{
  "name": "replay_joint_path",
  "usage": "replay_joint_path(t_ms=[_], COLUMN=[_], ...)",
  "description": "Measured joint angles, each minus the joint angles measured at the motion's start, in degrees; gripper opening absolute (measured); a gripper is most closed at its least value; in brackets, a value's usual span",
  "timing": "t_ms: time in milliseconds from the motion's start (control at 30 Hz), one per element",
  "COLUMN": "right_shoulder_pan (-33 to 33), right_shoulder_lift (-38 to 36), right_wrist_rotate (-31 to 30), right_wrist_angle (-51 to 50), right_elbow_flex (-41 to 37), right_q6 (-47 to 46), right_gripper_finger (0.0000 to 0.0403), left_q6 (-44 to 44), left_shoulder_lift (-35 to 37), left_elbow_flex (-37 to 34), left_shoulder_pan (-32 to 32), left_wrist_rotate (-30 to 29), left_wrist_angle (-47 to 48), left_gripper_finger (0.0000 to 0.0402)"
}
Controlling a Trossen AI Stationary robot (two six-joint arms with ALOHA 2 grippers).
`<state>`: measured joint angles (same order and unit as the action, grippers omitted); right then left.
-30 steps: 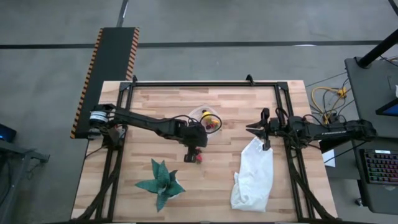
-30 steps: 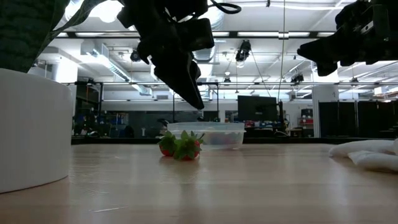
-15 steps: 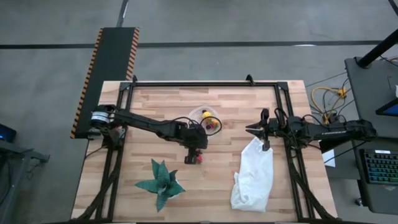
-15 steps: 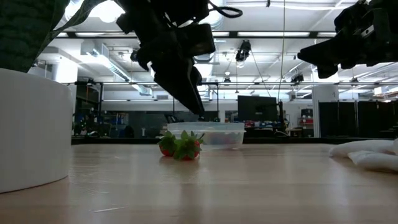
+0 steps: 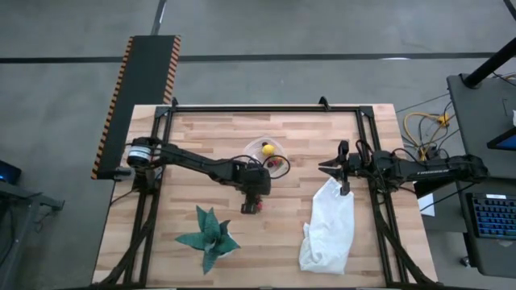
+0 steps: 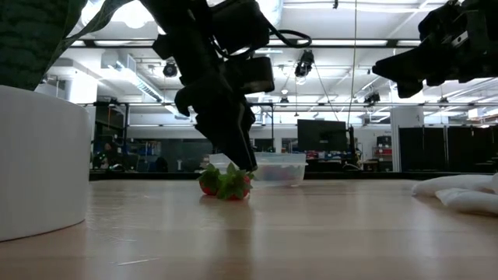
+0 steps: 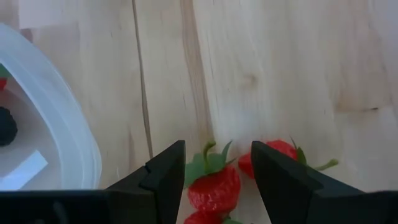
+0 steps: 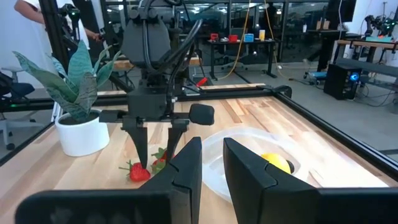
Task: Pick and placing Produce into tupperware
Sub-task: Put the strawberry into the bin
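Near the table's front-left corner you have the potted green plant, which is no part of this job. Moving right, your left gripper is down at the middle of the table with its fingers partly open, straddling a red strawberry; the wrist view shows a second strawberry just beside it and the tip of a third below, so the cluster is tight. None of them is pinched yet, and the low view puts the fingertips right at berry height, just above the wood. Just behind the gripper, toward the table's far edge, sits the clear tupperware, already holding a yellow lemon-like piece and some small dark and red pieces. So you are in the grasp step on one of the last loose strawberries. The next move likely calls for closing squarely on the centred berry without nudging its neighbour, then lifting clear of the tub's rim before carrying it over and letting go. Further right, your right gripper waits above the top of the white cloth bag near the right edge, its fingers drawn close together and holding nothing.
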<state>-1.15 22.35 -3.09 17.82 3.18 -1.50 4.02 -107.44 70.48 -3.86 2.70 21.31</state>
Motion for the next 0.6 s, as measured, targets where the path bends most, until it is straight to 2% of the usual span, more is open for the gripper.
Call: replay_joint_path(t_ms=[600], right_shoulder_pan=[0.00], right_shoulder_lift=[0.00], right_wrist_rotate=[0.00], right_wrist_angle=[-0.04], right_elbow_flex=[0.00], right_q6=[0.00], right_gripper_finger=[0.0059], left_q6=[-0.64], left_shoulder_lift=[-0.74], left_elbow_flex=[0.02], left_shoulder_pan=[0.02], left_wrist_rotate=[-0.22], left_wrist_angle=[-1.61], left_gripper_finger=[0.0169])
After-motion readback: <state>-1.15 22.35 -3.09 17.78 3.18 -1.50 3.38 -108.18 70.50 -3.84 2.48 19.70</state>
